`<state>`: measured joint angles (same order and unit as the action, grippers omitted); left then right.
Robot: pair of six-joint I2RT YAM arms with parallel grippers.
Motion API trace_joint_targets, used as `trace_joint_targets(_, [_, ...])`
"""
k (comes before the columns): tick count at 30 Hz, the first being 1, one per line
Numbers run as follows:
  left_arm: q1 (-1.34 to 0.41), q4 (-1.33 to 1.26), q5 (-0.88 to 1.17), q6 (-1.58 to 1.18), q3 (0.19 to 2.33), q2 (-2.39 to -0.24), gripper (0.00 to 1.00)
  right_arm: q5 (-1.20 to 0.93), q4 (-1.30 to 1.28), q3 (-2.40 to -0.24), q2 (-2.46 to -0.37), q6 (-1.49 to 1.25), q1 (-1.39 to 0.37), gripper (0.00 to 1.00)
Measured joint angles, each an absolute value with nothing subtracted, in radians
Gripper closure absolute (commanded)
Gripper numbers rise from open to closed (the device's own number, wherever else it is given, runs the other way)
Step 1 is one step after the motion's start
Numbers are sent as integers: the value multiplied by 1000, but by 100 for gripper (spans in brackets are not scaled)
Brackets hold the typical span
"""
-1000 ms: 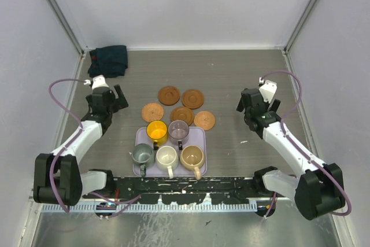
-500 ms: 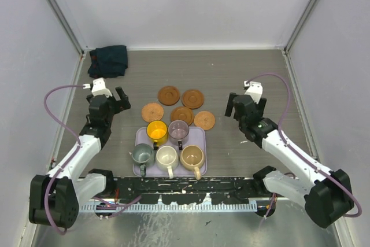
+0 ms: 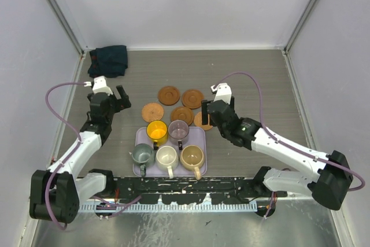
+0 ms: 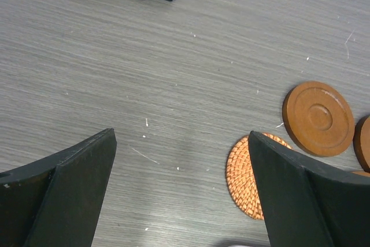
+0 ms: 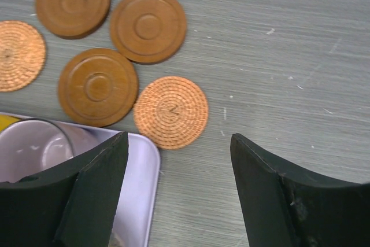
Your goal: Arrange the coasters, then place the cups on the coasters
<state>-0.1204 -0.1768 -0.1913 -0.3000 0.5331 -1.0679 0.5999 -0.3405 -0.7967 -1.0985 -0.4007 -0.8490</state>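
Note:
Five round coasters lie behind the tray: three wooden discs [image 3: 169,95] [image 3: 192,98] [image 3: 182,115] and two woven ones [image 3: 152,111] [image 5: 171,111]. Five cups stand on the lavender tray [image 3: 200,137]: yellow [image 3: 156,131], purple [image 3: 178,131], grey-green [image 3: 142,154], white [image 3: 167,157] and tan [image 3: 192,156]. My right gripper [image 5: 179,143] hangs open well above the right woven coaster and the tray's corner, holding nothing. My left gripper [image 4: 182,137] is open over bare table, left of the other woven coaster [image 4: 240,172].
A dark teal cloth [image 3: 108,61] lies bunched at the back left corner. Grey walls close in the table on three sides. In the right wrist view the purple cup [image 5: 34,143] sits close to my left finger.
My right arm has swung left from the table's right side to the coasters, and its jaws have narrowed a little. The left arm shifted only slightly.

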Motion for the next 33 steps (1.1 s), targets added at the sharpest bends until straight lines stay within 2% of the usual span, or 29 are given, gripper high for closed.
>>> trace_joint_targets(14, [-120, -199, -182, -299, 510, -1024, 2, 640, -333, -861, -1187, -398, -895, 27])
trace_joint_targets(15, [-120, -205, -181, -299, 505, -1020, 2, 653, -334, -861, -1187, -398, -895, 30])
trace_joint_targets(18, [-120, -229, -178, -297, 487, -1010, 2, 684, -333, -860, -1187, -397, -894, 53])
trace_joint_targets(22, [-120, -259, -174, -281, 467, -1010, 3, 698, -321, -859, -1198, -399, -879, 77])
trace_joint_targets(23, [-120, -259, -167, -276, 467, -1012, 20, 696, -317, -858, -1206, -400, -875, 83])
trace_joint_targets(24, [-120, -265, -152, -273, 467, -1016, 30, 687, -310, -858, -1220, -401, -864, 91])
trace_joint_targets(29, [-133, -275, -76, -265, 487, -1093, 65, 607, -269, -836, -1301, -412, -776, 99])
trace_joint_targets(33, [-152, -236, 9, -252, 554, -1213, 93, 528, -235, -806, -1356, -421, -716, 99])
